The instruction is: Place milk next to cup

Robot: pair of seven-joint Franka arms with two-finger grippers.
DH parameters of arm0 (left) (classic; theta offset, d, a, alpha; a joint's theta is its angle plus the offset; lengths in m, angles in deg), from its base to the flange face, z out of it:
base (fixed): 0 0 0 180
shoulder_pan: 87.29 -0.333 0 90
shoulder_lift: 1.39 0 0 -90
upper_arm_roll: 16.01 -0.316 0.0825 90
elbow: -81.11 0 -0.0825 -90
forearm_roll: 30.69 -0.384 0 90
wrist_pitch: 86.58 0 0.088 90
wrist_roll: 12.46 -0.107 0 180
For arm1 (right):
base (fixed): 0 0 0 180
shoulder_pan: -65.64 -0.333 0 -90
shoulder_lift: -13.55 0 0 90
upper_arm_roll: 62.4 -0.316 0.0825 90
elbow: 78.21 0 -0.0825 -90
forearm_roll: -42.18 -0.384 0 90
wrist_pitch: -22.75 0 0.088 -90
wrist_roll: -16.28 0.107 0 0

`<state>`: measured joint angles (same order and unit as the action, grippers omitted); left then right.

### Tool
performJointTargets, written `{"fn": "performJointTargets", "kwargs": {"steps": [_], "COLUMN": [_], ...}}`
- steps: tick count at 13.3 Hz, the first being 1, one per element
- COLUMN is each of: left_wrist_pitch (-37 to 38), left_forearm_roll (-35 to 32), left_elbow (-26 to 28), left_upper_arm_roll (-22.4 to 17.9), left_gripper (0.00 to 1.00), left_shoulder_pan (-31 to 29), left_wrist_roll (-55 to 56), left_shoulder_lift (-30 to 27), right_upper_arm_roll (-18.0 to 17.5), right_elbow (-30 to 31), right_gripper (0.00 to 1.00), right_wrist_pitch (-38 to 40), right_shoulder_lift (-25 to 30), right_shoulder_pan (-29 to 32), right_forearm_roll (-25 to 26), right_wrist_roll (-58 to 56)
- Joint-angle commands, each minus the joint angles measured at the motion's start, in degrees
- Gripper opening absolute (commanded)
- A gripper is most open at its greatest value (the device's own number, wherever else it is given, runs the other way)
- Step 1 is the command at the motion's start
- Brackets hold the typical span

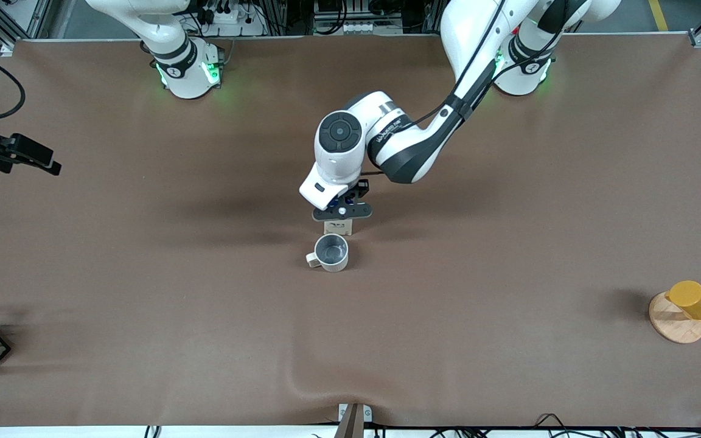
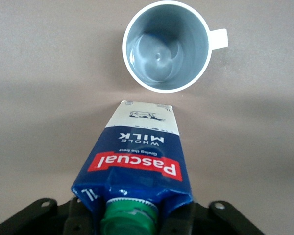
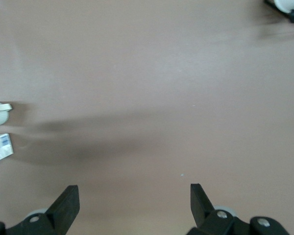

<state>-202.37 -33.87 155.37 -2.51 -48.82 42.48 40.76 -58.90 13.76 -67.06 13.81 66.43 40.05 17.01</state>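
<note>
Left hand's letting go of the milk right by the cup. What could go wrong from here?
1. The milk stands just apart from the cup, on the side farther from the front camera. The gap is narrow, so any drift toward the cup could knock it.
2. The left hand is letting go of the milk near its cap. If the base is not flat on the table at release, the carton could tip into the cup.
3. Opening or lifting off skewed could drag the carton over.

Even overhead light, soft shadows
</note>
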Motion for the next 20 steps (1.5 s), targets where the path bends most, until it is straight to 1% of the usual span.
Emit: {"fn": "performJointTargets", "kwargs": {"steps": [1, 4, 6, 8, 12, 13, 14, 16, 18, 20], "left_wrist_pitch": [-0.7, 0.4, 3.2, 6.5, 10.2, 10.6, 12.6, 17.8, 20.1, 22.8], "left_forearm_roll": [-1.2, -0.8, -0.5, -0.5, -1.5, -1.7, -1.7, -1.7, -0.8, -0.3], "left_elbow": [-1.0, -1.0, -1.0, -1.0, -1.0, -0.7, -0.2, -0.1, 0.7, 4.0], "left_upper_arm_roll": [-0.6, -0.4, -0.5, -0.6, -0.7, -0.7, -0.7, -0.5, 0.0, 0.0], "left_gripper": [1.00, 1.00, 1.00, 1.00, 1.00, 1.00, 1.00, 1.00, 1.00, 1.00], "left_shoulder_pan": [0.8, 0.4, -0.2, -2.7, -11.6, -14.4, -17.6, -24.9, -31.1, -33.9], "left_wrist_roll": [-0.7, -0.5, -0.5, -0.6, -1.2, -1.6, -3.4, -11.4, -18.3, -23.3], "left_shoulder_lift": [0.0, -3.8, -7.2, -10.6, -16.0, -17.5, -18.7, -21.1, -24.1, -28.5], "right_upper_arm_roll": [-0.1, -0.1, -0.1, -0.1, -0.1, -0.1, -0.1, -0.1, -0.1, -0.1], "right_elbow": [0.1, 0.1, 0.1, 0.1, 0.2, 0.2, 0.2, 0.2, 0.2, 0.2], "right_gripper": [1.00, 1.00, 1.00, 1.00, 1.00, 1.00, 1.00, 1.00, 1.00, 1.00], "right_wrist_pitch": [0.4, 0.5, 0.5, 0.5, 0.5, 0.5, 0.5, 0.5, 0.5, 0.5], "right_shoulder_lift": [1.3, 1.3, 1.2, 1.1, 1.0, 1.1, 1.0, 1.1, 1.1, 1.1], "right_shoulder_pan": [0.1, 0.1, 0.1, 0.1, 0.2, 0.2, 0.2, 0.2, 0.2, 0.2], "right_forearm_roll": [1.8, 1.8, 1.7, 1.7, 1.7, 1.7, 1.7, 1.7, 1.7, 1.7], "right_wrist_roll": [-0.4, -0.4, -0.4, -0.4, -0.4, -0.4, -0.4, -0.4, -0.4, -0.4]}}
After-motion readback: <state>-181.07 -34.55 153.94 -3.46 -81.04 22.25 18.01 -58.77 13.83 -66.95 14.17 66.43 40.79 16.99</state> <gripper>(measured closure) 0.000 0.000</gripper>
